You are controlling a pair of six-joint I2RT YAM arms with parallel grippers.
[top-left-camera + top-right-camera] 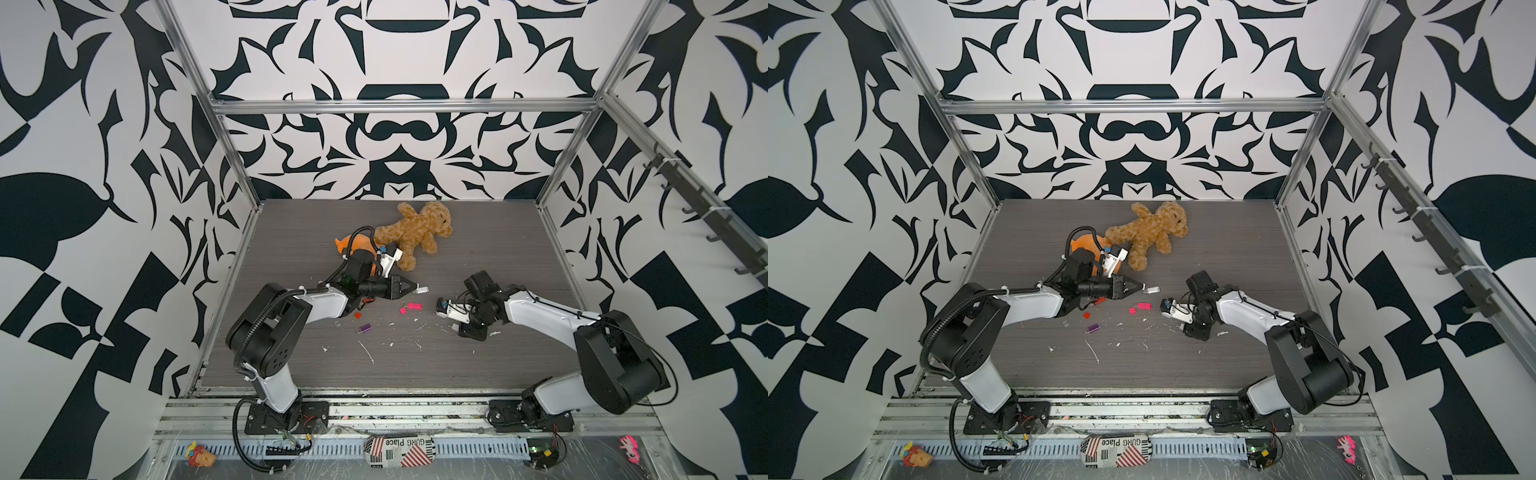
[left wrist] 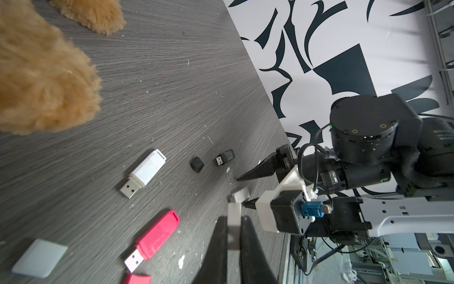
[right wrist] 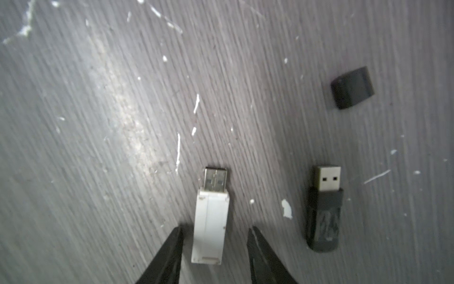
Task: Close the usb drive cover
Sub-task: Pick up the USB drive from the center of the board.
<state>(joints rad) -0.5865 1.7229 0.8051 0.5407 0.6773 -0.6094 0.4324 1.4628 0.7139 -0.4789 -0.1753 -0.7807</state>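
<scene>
Closest to the lens, in the left wrist view: left jaws pressed together on a white cover (image 2: 233, 221), pinched by one end, free end poking out past the tips. Beyond that free end, flat on the bench (image 2: 172, 86): white drive (image 2: 240, 194), set between the two tips of the right jaws. Same white drive (image 3: 211, 221) up close in the right wrist view: right jaws spread, one tip on each flank, a gap on both sides, no contact; plug bare and pointing away from the jaws, with bare grey bench ahead of it. Beside it but apart, lying roughly parallel: black drive (image 3: 324, 211), plug also bare; farther on, a black cap (image 3: 352, 87). Elsewhere on the bench in the left wrist view, more loose pieces: second white drive (image 2: 145, 172), red drive (image 2: 157, 233) with a red cap (image 2: 137, 279) near its plug, a white cap (image 2: 39, 258) by the frame's edge. Teddy (image 1: 415, 232) and an orange toy (image 1: 341, 246) behind the left arm (image 1: 324, 299), toward the back wall. In both top views, left arm and right arm (image 1: 540, 307) meeting near mid-bench, well in from every edge; purple drive (image 1: 365, 329) and white crumbs scattered between them; open surface along the near edge and in the far right corner.
</scene>
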